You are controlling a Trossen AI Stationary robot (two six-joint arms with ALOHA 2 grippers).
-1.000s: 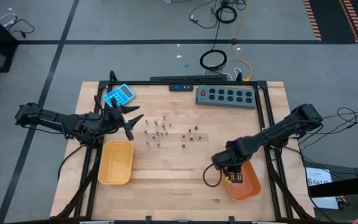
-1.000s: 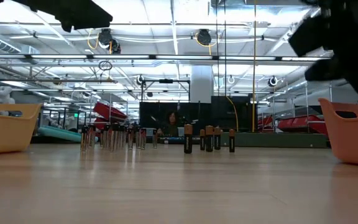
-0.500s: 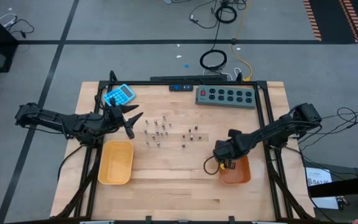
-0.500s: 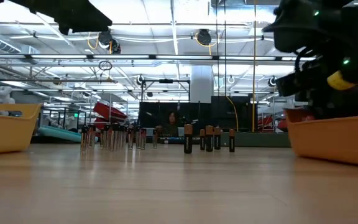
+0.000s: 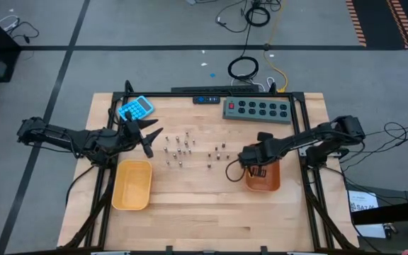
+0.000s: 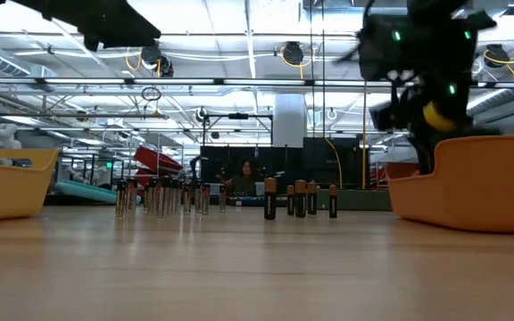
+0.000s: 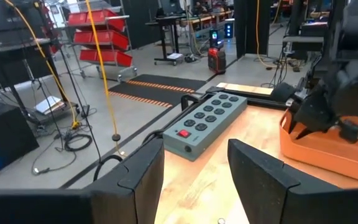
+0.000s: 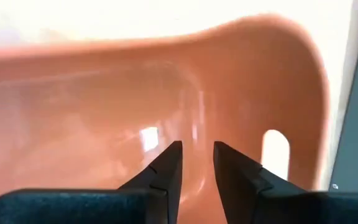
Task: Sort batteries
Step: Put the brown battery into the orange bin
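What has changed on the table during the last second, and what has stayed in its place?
The right gripper, closed on the rim of the orange tray, has dragged the tray toward the batteries and turned it. The left gripper has stayed open above the table near the blue calculator. The yellow tray, the batteries and the power strip have not moved.

A pale wooden table carries everything here, with the little batteries standing upright in a loose cluster around its middle. Taking those batteries as the mark, a yellow tray sits toward the near left of them, an orange tray lies off to their right, a blue calculator rests at the far left, and a grey power strip lies along the far edge to the right.
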